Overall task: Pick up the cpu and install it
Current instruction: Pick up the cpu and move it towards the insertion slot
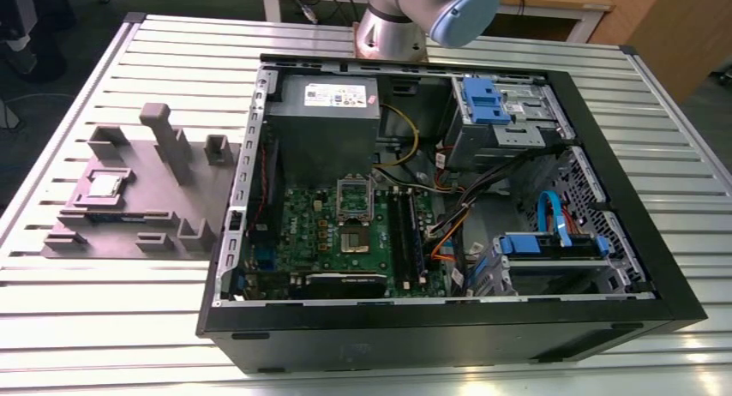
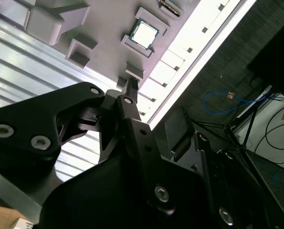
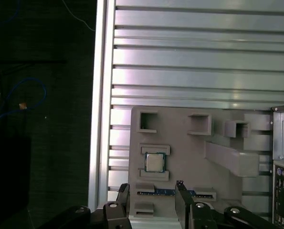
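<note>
The cpu (image 3: 154, 162) is just a tiny silver-grey square with a dark green rim, sitting flat in its grey holder (image 3: 180, 152). The gripper (image 3: 152, 187) hangs near it, fingers apart, holding nothing.

A table (image 1: 115, 319) of ribbed aluminium slats with a soft brushed sheen carries a matt, smooth-faced, pale grey plastic fixture (image 1: 147, 211), in which the cpu (image 3: 154, 162) shows a dull silver-grey metal top with a dark green rim, faintly reflective in both wrist views. The computer case (image 1: 458, 340) is matt black outside and bare grey sheet metal inside, around a green circuit board (image 1: 303, 218) and glossy blue plastic clips (image 1: 481, 100). The gripper (image 3: 152, 191) is matt black, studded with shiny silver screw heads (image 2: 2, 130).
</note>
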`<state>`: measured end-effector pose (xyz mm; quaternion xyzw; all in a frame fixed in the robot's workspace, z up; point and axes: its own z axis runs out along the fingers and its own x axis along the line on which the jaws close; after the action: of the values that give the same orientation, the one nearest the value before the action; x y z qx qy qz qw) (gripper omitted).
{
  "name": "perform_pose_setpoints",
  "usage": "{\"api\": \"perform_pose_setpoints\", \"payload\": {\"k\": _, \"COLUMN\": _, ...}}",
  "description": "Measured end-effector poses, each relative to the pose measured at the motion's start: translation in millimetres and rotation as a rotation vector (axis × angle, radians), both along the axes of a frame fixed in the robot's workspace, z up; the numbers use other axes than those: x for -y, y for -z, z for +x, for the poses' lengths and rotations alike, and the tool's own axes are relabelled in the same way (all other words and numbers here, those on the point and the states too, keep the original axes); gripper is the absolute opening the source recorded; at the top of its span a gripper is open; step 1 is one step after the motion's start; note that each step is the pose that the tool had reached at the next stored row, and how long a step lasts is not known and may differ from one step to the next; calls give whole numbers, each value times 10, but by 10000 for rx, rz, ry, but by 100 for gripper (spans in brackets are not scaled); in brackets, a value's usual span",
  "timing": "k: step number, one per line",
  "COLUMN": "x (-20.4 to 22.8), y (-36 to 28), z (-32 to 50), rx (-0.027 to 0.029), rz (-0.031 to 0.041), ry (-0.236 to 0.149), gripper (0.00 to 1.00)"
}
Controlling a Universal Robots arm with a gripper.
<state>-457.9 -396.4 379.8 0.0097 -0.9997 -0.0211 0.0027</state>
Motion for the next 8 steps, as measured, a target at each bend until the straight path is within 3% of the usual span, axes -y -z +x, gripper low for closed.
{"api": "perform_pose_setpoints", "payload": {"k": 8, "x": 0, "y": 34, "z": 0, "rx": 1, "rz": 0, "ry": 0, "gripper": 50}}
